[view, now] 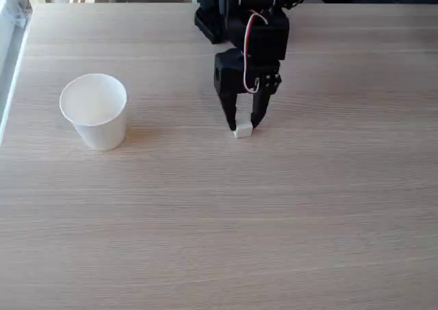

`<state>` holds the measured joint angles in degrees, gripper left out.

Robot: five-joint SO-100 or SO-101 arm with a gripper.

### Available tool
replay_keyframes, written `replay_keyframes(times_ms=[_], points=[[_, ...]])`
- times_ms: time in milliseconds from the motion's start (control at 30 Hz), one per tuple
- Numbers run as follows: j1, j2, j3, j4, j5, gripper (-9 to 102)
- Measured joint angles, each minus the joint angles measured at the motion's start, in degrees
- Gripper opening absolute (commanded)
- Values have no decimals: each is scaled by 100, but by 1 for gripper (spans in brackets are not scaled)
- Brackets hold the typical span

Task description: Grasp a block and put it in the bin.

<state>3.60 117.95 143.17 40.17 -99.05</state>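
In the fixed view a tiny white block (243,131) lies on the wooden table (274,221) just right of centre. My black gripper (244,124) points straight down over it, one fingertip pressed against each side of the cube, so it is shut on the block. The block still looks level with the tabletop. The bin (95,111), a white paper cup, stands upright at the left, well apart from the gripper, and its round rim faces up.
The arm's black body (246,22) rises at the table's far edge behind the gripper. The table's pale side edge runs along the left edge. Bare wood lies between the block and the cup and across the whole front.
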Motion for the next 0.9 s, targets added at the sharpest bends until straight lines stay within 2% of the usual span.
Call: replay_keyframes(times_ms=[267, 533, 733, 900], points=[[167, 677, 0, -334, -158, 0], [782, 1925, 0, -844, -439, 0], [1837, 2918, 62, -923, -439, 0], [2962, 2900, 62, -1134, -519, 0]])
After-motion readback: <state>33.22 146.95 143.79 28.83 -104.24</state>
